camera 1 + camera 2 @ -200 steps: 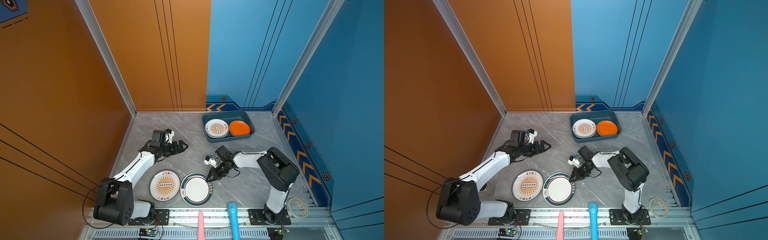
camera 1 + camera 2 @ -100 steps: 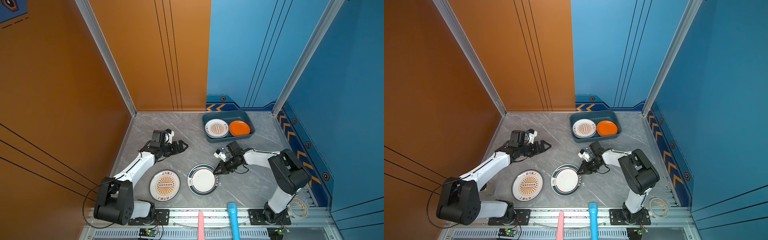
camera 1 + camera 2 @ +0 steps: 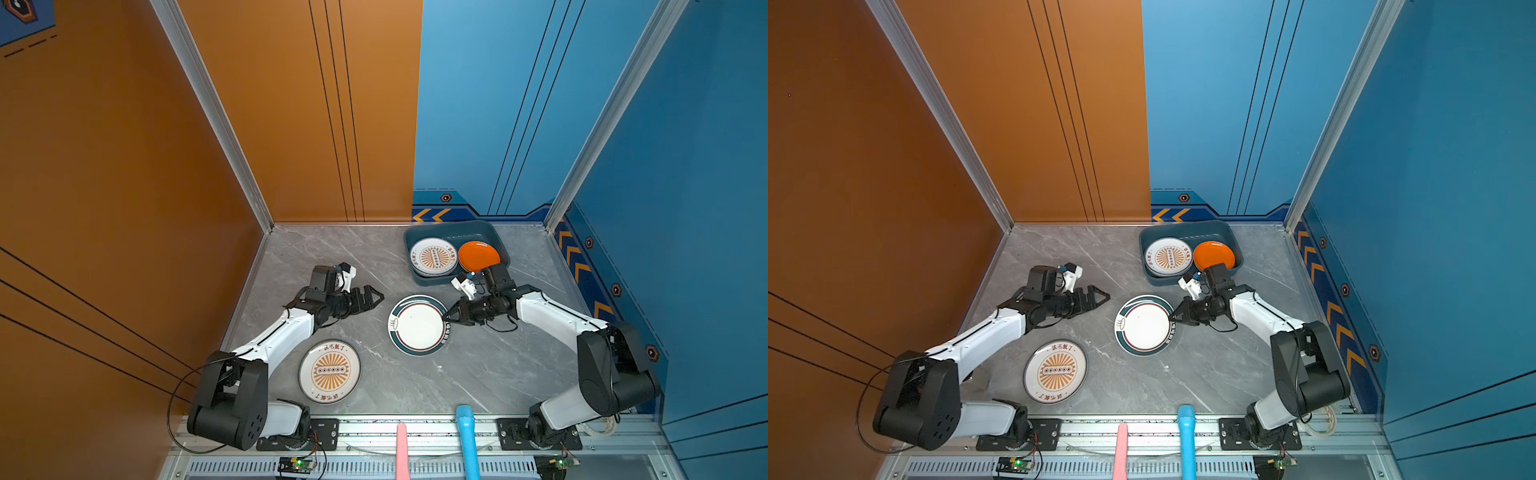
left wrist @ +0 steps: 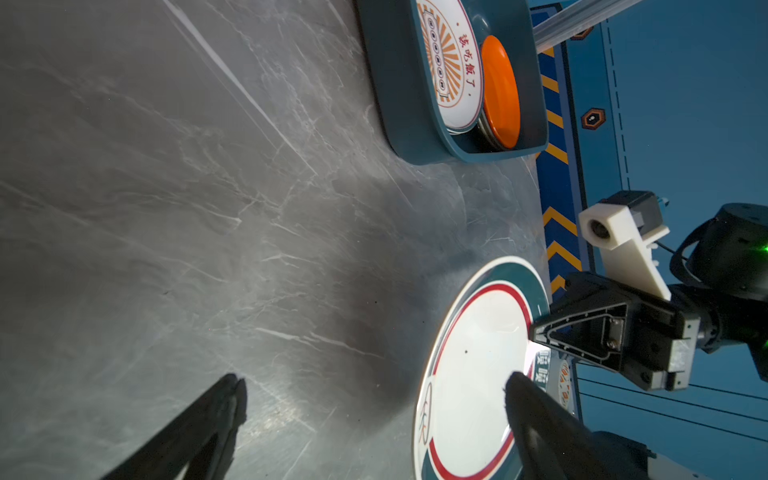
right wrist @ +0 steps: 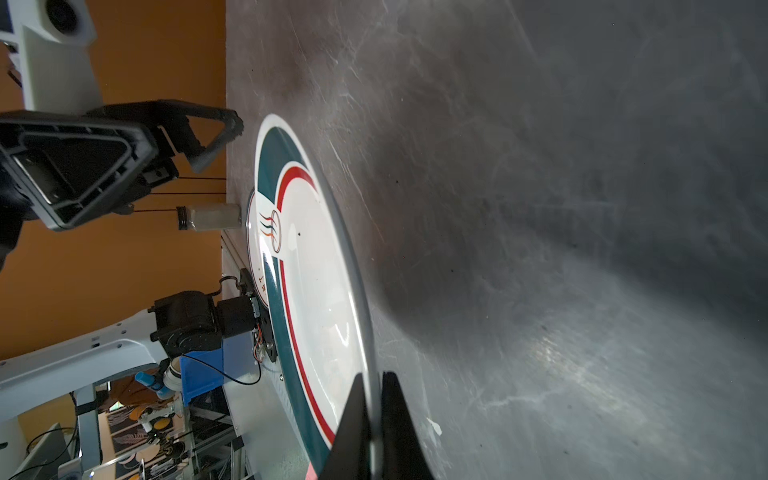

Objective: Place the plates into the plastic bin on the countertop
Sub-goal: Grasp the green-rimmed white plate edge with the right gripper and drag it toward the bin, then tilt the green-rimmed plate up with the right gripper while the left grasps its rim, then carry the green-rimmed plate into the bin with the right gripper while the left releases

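My right gripper (image 3: 448, 316) (image 3: 1172, 318) (image 5: 374, 386) is shut on the right edge of the teal-rimmed plate (image 3: 415, 326) (image 3: 1144, 326) (image 4: 478, 374) (image 5: 316, 282), which is tilted with that edge raised over the countertop (image 3: 478, 365). A sunburst plate (image 3: 329, 371) (image 3: 1055, 371) lies flat near the front left. The plastic bin (image 3: 451, 229) (image 3: 1183, 228) (image 4: 399, 83) stands at the back. It holds a sunburst plate (image 3: 434, 257) on a stack and an orange plate (image 3: 478, 254). My left gripper (image 3: 376, 297) (image 3: 1102, 297) (image 4: 374, 380) is open and empty, left of the held plate.
Pink (image 3: 402, 451) and blue (image 3: 466, 440) handles stick up from the front rail. A coil of white tube (image 3: 598, 428) lies at the front right corner. A clear jar (image 5: 210, 217) stands by the orange wall. Walls enclose the back and both sides.
My right gripper has carried the teal-rimmed plate from the front of the countertop back and to the right, closer to the bin. The left arm has moved slightly to the right.
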Robot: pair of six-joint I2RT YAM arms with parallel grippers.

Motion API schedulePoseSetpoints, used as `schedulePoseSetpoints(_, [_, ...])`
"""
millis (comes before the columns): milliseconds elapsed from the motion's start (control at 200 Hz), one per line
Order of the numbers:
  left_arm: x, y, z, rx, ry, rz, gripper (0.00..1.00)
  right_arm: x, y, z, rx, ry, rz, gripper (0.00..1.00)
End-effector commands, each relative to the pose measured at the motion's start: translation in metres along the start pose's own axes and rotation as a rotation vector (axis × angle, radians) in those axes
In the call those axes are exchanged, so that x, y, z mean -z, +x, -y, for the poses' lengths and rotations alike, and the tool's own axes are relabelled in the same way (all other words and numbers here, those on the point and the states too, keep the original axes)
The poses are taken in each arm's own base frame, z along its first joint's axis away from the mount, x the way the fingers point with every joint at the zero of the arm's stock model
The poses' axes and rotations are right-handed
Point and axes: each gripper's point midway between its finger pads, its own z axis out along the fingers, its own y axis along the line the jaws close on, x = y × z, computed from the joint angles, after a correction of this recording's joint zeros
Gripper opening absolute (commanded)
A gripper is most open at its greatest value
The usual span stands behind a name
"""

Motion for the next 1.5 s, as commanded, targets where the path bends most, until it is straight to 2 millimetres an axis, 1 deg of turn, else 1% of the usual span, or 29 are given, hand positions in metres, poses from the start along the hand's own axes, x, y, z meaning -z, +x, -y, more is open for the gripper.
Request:
schedulePoseSetpoints(0, [-0.003,0.010,0.020,-0.031,0.090,-0.011,0.96,0.016,-0.012,-0.020,-0.011,-0.047,0.031,0.00])
schedulePoseSetpoints(120, [-0.009,0.017,0.034,-0.014,0.185,-0.013,0.87,0.020,-0.021,-0.025,-0.018,-0.064,0.051,0.00])
schedulePoseSetpoints(130, [-0.010,0.018,0.036,-0.014,0.192,-0.014,0.84,0.021,-0.022,-0.026,-0.018,-0.065,0.053,0.00])
schedulePoseSetpoints(160, [-0.011,0.019,0.039,-0.014,0.209,-0.015,0.80,0.021,-0.024,-0.027,-0.020,-0.075,0.057,0.00])
schedulePoseSetpoints(270, [-0.014,0.025,0.050,-0.033,0.249,-0.030,0.67,0.023,-0.033,-0.035,-0.015,-0.104,0.074,0.00])
schedulePoseSetpoints(360, [-0.015,0.028,0.058,-0.038,0.282,-0.038,0.56,0.023,-0.037,-0.036,-0.015,-0.106,0.080,0.00])
schedulePoseSetpoints(470, [-0.014,0.028,0.064,-0.043,0.304,-0.042,0.46,0.024,-0.041,-0.038,-0.014,-0.111,0.089,0.00])
schedulePoseSetpoints(521, [-0.015,0.028,0.066,-0.044,0.310,-0.043,0.39,0.023,-0.042,-0.039,-0.015,-0.114,0.091,0.00])
schedulePoseSetpoints(666, [-0.017,0.026,0.071,-0.037,0.331,-0.047,0.10,0.022,-0.045,-0.040,-0.014,-0.121,0.103,0.00])
schedulePoseSetpoints(691, [-0.017,0.026,0.070,-0.036,0.330,-0.046,0.07,0.021,-0.044,-0.041,-0.013,-0.123,0.103,0.00])
schedulePoseSetpoints(876, [-0.018,0.024,0.072,-0.026,0.335,-0.047,0.05,0.020,-0.043,-0.047,0.005,-0.131,0.098,0.00])
schedulePoseSetpoints(1006, [-0.018,0.023,0.075,-0.028,0.345,-0.048,0.00,0.019,-0.040,-0.049,0.020,-0.145,0.090,0.00])
schedulePoseSetpoints(1151, [-0.016,0.022,0.079,-0.032,0.355,-0.048,0.00,0.015,-0.039,-0.059,0.047,-0.186,0.080,0.25])
schedulePoseSetpoints(1236, [-0.016,0.020,0.082,-0.034,0.360,-0.047,0.00,0.012,-0.039,-0.065,0.060,-0.208,0.071,0.34])
schedulePoseSetpoints(1326, [-0.015,0.018,0.084,-0.035,0.366,-0.046,0.00,0.007,-0.038,-0.069,0.067,-0.222,0.059,0.39])
schedulePoseSetpoints(1491, [-0.014,0.015,0.088,-0.039,0.373,-0.043,0.00,-0.002,-0.038,-0.076,0.076,-0.257,0.049,0.39])
